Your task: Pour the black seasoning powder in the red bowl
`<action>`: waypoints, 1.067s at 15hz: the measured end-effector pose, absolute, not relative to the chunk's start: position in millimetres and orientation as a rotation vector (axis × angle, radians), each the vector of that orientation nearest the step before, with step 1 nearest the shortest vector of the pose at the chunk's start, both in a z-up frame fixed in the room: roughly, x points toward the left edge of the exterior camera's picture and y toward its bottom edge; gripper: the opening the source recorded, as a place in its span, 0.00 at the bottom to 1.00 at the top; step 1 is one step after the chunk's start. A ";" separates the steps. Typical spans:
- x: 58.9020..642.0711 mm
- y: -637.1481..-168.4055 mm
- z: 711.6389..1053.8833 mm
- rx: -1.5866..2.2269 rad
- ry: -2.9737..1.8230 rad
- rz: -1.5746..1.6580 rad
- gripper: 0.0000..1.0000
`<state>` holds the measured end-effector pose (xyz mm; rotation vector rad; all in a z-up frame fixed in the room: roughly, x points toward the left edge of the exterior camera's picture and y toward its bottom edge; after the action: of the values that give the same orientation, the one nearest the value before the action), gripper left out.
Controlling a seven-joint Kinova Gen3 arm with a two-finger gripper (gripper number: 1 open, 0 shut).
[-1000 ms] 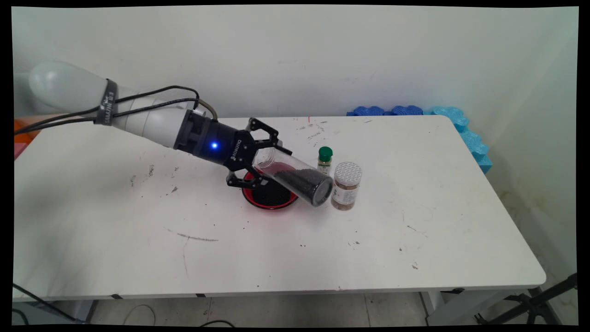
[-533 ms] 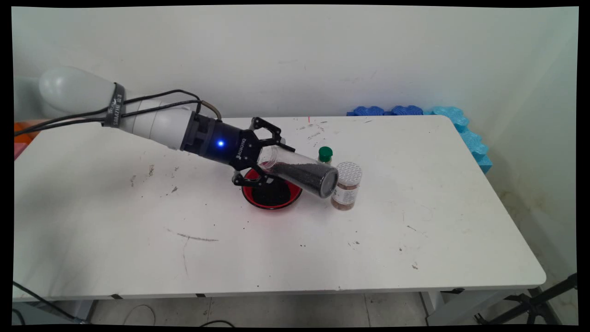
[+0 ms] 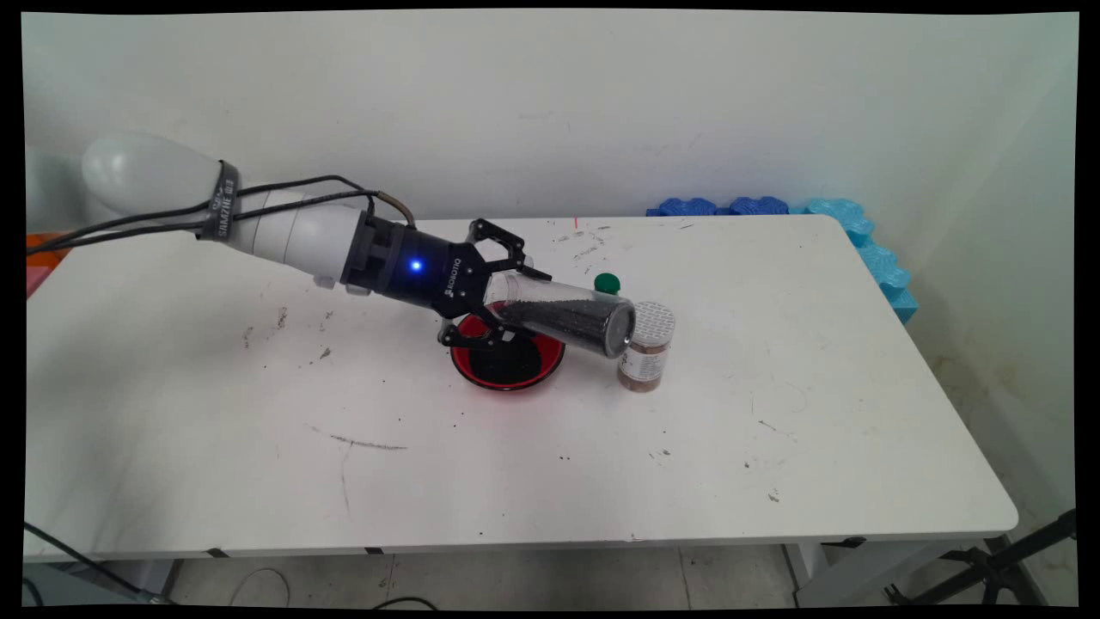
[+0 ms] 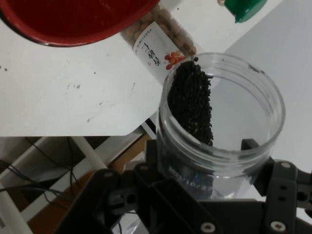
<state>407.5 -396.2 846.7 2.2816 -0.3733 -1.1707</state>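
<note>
My gripper [image 3: 507,297] is shut on a clear plastic jar [image 3: 563,320] partly filled with small black seeds. It grips the jar near its open mouth and holds it almost level, base pointing right. The jar hangs just above a red bowl [image 3: 507,361] that holds black seeds. In the hand view the jar [image 4: 219,122] fills the centre between the gripper [image 4: 204,170] fingers, and the seeds lie along its side. The jar's base comes close to a white-lidded jar of brown beans [image 3: 644,348]. A small bottle with a green cap [image 3: 607,283] stands behind, mostly hidden by the held jar.
The white table [image 3: 773,447] is scuffed, with scattered black specks. Blue foam mats [image 3: 773,208] lean at the back right corner. In the hand view the red bowl [image 4: 73,19], bean jar [image 4: 156,44] and green cap [image 4: 246,7] sit along the top.
The jar has swung from base-down toward level, its base rising in front of the green-capped bottle. The hand has shifted slightly right and up. The grip is unchanged.
</note>
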 end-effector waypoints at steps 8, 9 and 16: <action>410.5 -396.9 841.4 2.302 -0.266 -1.212 0.00; 410.8 -397.3 840.8 2.303 -0.252 -1.217 0.00; 410.9 -400.7 838.1 2.305 -0.158 -1.246 0.00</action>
<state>410.9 -400.7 838.1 2.3054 -0.1585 -1.2461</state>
